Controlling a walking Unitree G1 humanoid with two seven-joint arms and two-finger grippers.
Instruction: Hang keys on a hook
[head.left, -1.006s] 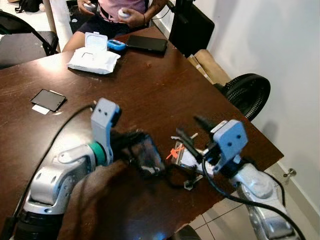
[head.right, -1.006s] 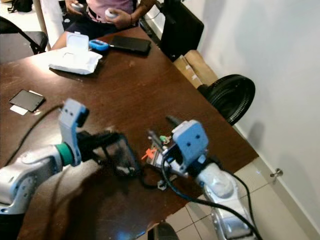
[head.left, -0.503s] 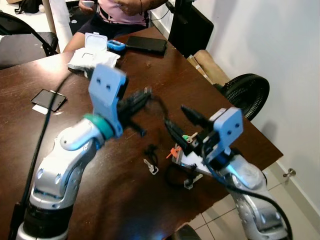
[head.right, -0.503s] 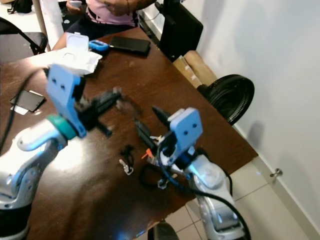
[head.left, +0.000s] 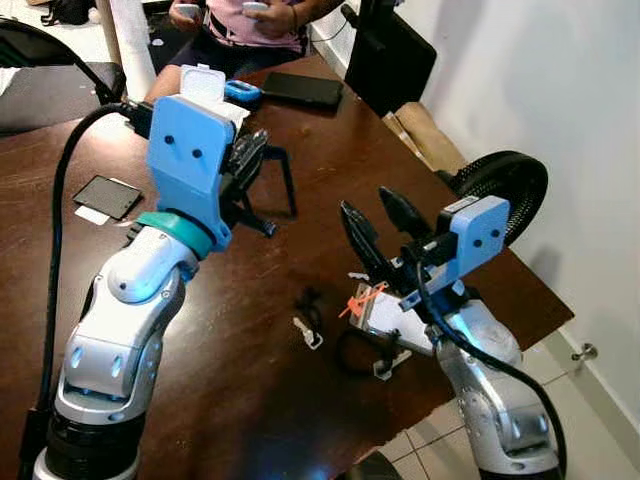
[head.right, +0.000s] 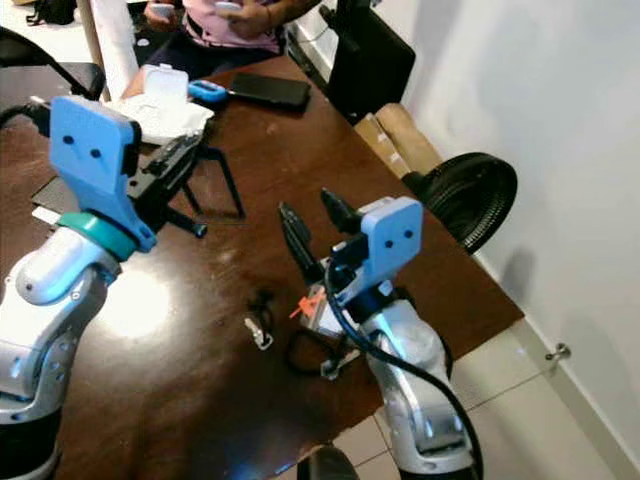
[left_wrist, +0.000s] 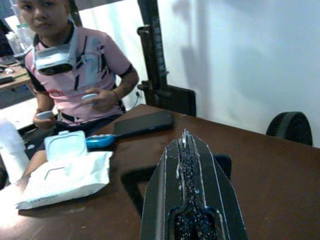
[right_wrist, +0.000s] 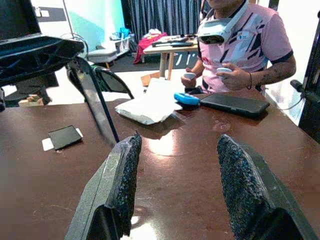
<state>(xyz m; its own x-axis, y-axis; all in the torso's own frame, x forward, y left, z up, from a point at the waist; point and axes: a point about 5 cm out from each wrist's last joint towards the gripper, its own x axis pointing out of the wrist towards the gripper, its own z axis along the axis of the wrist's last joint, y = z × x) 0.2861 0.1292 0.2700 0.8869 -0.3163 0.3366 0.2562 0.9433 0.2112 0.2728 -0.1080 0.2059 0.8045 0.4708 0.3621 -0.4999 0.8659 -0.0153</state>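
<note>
Brown table (head.left: 330, 160) | keys (head.left: 306, 318) lying free | left gripper (head.left: 262, 140) closed on a black frame | right gripper (head.left: 378, 225) spread, empty

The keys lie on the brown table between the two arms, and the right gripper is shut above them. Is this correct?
Not quite: the right gripper is open, its fingers spread apart in the right wrist view. The keys do lie on the brown table between the arms.

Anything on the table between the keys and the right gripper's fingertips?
Nothing. In the left eye view the keys lie on bare brown table, and the open right gripper hangs above and to their right, over a small card with an orange tag.
</note>
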